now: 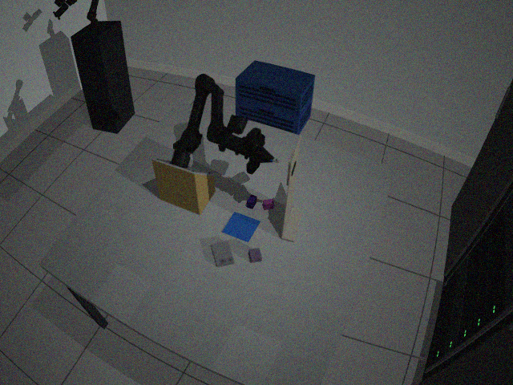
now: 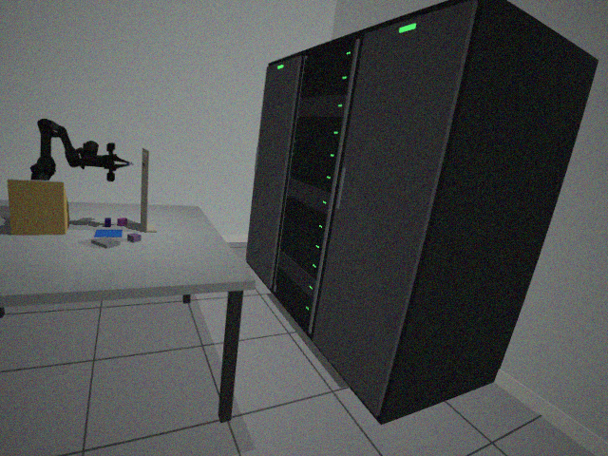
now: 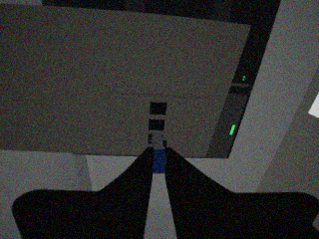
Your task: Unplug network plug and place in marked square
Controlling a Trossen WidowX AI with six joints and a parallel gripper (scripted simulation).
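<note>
My gripper (image 1: 272,159) (image 2: 128,163) (image 3: 159,152) is shut on the plug (image 3: 158,139), whose blue rear part sits between the fingertips and whose grey front points at the panel. The upright panel (image 1: 288,215) (image 2: 144,196) (image 3: 100,65) stands ahead, with a visible gap between it and the plug's front. Dark openings (image 3: 158,108) show in the panel just above the plug in the wrist view; the plug hides part of another dark area. The plug's tab is too small to make out. The marked square (image 1: 240,226) (image 2: 108,233) is blue and lies lower on the table, on the arm's side of the panel.
A dark purple block (image 1: 251,201) (image 2: 107,222) and a magenta block (image 1: 268,204) (image 2: 122,221) lie between arm and panel. A mauve block (image 1: 254,255) (image 2: 134,237) and a flat grey box (image 1: 222,253) (image 2: 105,242) lie beyond the square. A yellow box (image 1: 178,186) (image 2: 36,206) stands near the arm's base.
</note>
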